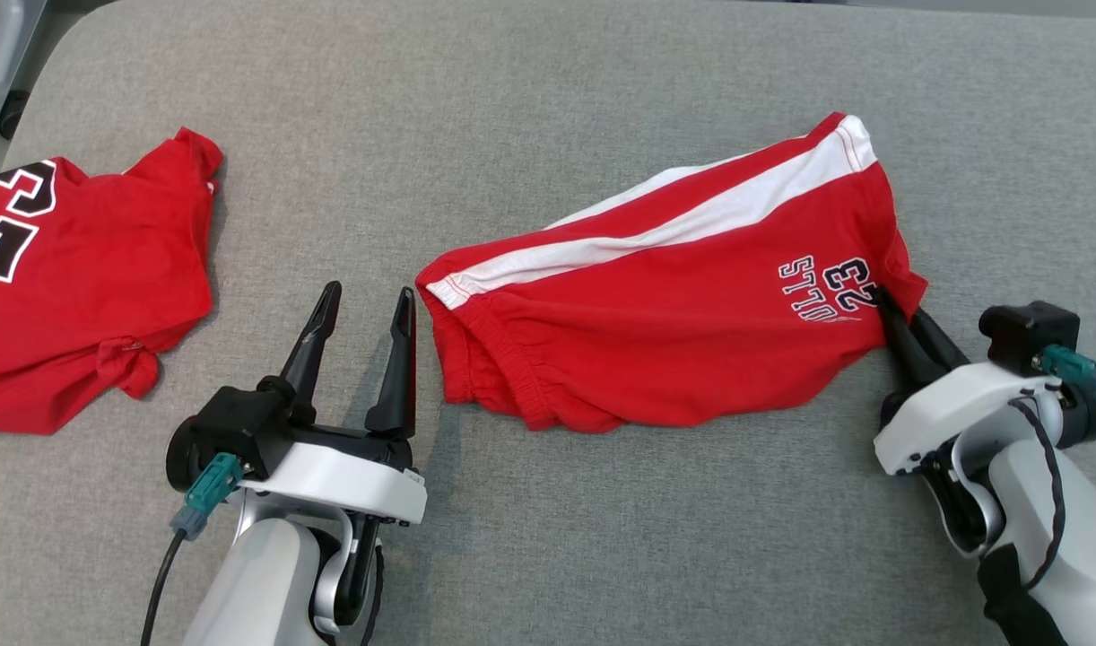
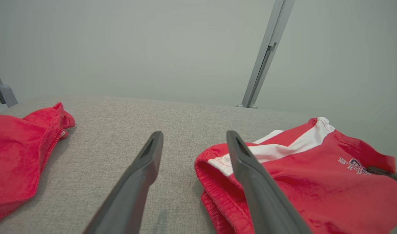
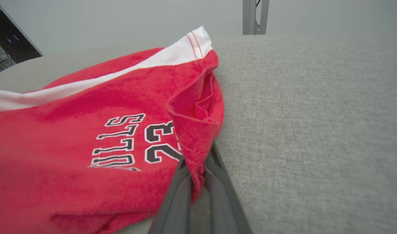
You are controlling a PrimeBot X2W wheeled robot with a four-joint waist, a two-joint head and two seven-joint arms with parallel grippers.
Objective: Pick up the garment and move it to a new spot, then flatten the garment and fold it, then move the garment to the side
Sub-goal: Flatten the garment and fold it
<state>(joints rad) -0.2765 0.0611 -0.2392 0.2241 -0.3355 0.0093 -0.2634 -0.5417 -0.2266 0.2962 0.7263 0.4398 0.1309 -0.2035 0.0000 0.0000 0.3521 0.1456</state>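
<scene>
Grey padded surface [image 1: 548, 108]: your right gripper [image 1: 891, 309] clamps the hem of the red shorts [image 1: 674, 341], whose waistband lies just right of your open left gripper [image 1: 369, 294]; lifting, flattening and folding are judged not yet done.

**What the red shorts [image 1: 656, 341] hide, and what the edges cut**
The right gripper's [image 1: 887, 305] fingertips are buried in a fold at the shorts' printed corner, pinching the cloth. A separate crease covers the start of the lettering [image 3: 120, 143], which is too blurred to read in the left wrist view. Well left of the shorts, a red jersey [image 1: 73, 287] runs off the picture's edge, which crops its number.
</scene>
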